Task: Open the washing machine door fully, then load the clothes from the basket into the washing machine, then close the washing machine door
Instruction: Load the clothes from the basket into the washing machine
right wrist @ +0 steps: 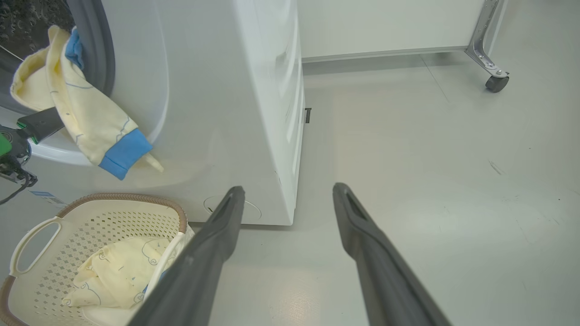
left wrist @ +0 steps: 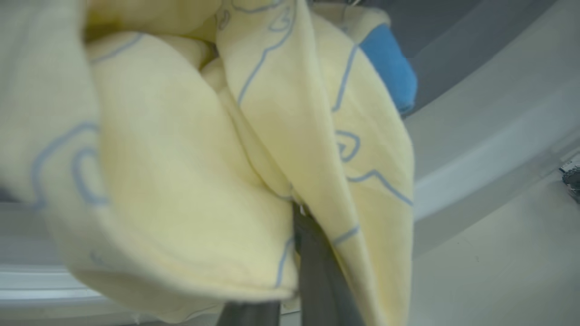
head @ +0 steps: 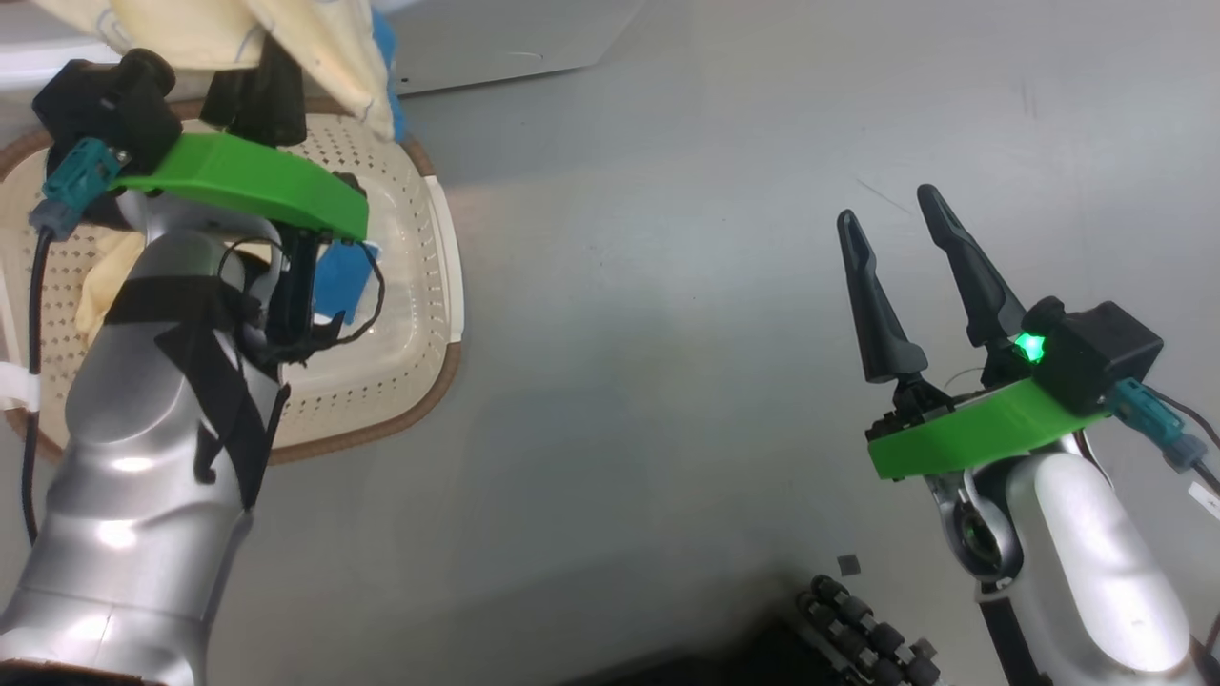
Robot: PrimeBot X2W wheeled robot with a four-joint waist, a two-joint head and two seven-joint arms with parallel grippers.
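The left fingers (left wrist: 317, 262) are clenched on a cream-yellow garment (left wrist: 181, 158) with thin blue line drawings, and the cloth bunches and folds over their tips. From the right arm's camera this garment (right wrist: 86, 117) hangs at the mouth of the washing machine (right wrist: 217, 90). Its upper part lies against the grey rubber seal (right wrist: 93, 45) by the steel drum (right wrist: 27, 18), and its blue cuff dangles lower down in front of the white front panel. In the head view the left fingers (head: 272, 95) reach to the far left above the basket (head: 419, 400), with the garment (head: 286, 38) draped over them at the top edge. The basket (right wrist: 122, 197) stands on the floor (head: 667, 381) just in front of the machine, to the left. A second garment (right wrist: 118, 271) of the same pale cloth lies crumpled inside it. The right fingers (head: 872, 305) are released, spread wide and grasping nothing, and hang over bare floor well to the right of the basket. In their own camera the right fingers (right wrist: 213, 244) point towards the machine's near right corner. A caster wheel (right wrist: 496, 83) on a metal leg stands at the far right.
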